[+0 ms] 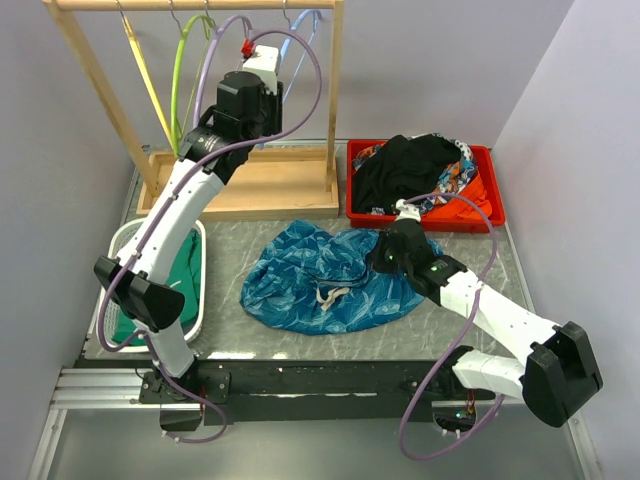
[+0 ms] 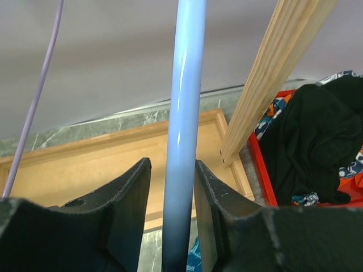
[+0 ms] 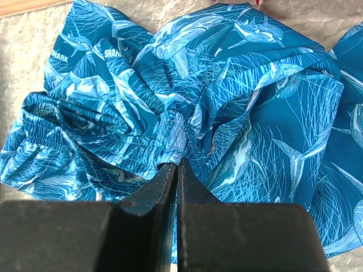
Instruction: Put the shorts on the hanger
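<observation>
The shiny blue shorts (image 1: 320,280) lie crumpled on the table in front of the rack, white drawstring showing. My right gripper (image 1: 385,258) is at their right side; in the right wrist view it (image 3: 177,165) is shut on a bunched fold of the shorts (image 3: 227,85). The light-blue hanger (image 1: 303,50) hangs at the right end of the rack's rail. My left gripper (image 1: 262,70) is raised to it. In the left wrist view the hanger's bar (image 2: 184,113) runs between the jaws of my left gripper (image 2: 173,170), with a small gap on the left side.
A wooden rack (image 1: 240,185) stands at the back, with a lime-green hanger (image 1: 180,80) and a yellow one (image 1: 145,70). Its right post (image 2: 272,73) is close to my left gripper. A red bin (image 1: 490,215) holds a black garment (image 1: 405,165). A white basket (image 1: 200,290) sits at left.
</observation>
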Robot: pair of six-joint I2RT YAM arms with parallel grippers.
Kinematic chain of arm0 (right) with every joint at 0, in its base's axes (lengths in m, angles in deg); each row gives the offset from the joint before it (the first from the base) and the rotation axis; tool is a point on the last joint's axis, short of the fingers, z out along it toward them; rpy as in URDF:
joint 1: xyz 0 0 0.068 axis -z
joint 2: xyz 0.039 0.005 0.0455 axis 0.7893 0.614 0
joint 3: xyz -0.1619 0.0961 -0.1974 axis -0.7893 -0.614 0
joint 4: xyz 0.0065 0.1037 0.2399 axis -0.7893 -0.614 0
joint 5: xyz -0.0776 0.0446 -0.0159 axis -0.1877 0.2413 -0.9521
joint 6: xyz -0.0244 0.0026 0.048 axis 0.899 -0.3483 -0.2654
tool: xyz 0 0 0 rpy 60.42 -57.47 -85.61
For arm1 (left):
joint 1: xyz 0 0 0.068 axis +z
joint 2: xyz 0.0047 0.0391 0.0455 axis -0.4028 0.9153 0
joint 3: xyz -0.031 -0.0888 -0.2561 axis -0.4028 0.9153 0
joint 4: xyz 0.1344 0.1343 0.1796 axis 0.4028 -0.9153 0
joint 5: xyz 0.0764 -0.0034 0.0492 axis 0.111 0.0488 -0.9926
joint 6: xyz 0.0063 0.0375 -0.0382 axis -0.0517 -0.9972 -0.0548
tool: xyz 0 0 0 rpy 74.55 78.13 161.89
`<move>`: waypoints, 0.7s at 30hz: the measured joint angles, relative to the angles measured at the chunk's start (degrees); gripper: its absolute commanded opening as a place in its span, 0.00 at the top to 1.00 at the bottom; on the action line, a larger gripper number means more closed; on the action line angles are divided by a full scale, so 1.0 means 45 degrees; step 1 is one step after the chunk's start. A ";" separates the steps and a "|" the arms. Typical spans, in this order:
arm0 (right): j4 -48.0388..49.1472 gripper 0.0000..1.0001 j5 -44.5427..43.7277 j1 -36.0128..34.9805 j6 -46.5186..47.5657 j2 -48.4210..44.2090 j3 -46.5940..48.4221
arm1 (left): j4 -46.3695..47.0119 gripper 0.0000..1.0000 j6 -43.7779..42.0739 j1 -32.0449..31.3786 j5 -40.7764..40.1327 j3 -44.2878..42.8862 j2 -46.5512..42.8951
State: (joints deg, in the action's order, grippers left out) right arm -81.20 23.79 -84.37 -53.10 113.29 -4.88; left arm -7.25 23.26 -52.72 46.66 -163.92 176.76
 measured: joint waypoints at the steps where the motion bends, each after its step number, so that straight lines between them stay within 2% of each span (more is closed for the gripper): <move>1: 0.0005 0.94 0.0005 0.0000 0.0000 0.0015 0.0000 | -0.0005 0.63 0.0000 0.0000 -0.0019 0.0112 -0.0044; 3: 0.0000 0.94 0.0015 0.0000 0.0000 0.0044 0.0000 | -0.0010 0.72 -0.0005 -0.0015 -0.0049 0.0253 -0.0126; 4: 0.0005 0.94 0.0019 0.0000 0.0000 0.0049 0.0000 | -0.0005 0.82 -0.0024 -0.0024 -0.0083 0.0272 -0.0151; 8: 0.0005 0.94 0.0058 0.0000 -0.0005 0.0053 0.0000 | 0.0024 0.99 -0.0151 -0.0126 -0.0136 0.0287 -0.0204; 21: 0.0000 0.94 0.0092 0.0000 0.0005 0.0053 0.0000 | 0.0359 0.99 -0.0233 -0.0835 -0.1423 0.0359 -0.0539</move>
State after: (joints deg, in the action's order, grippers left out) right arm -81.20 24.20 -84.37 -53.08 113.53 -4.88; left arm -5.63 22.21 -56.48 40.26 -162.30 174.34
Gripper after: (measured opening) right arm 0.065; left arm 0.178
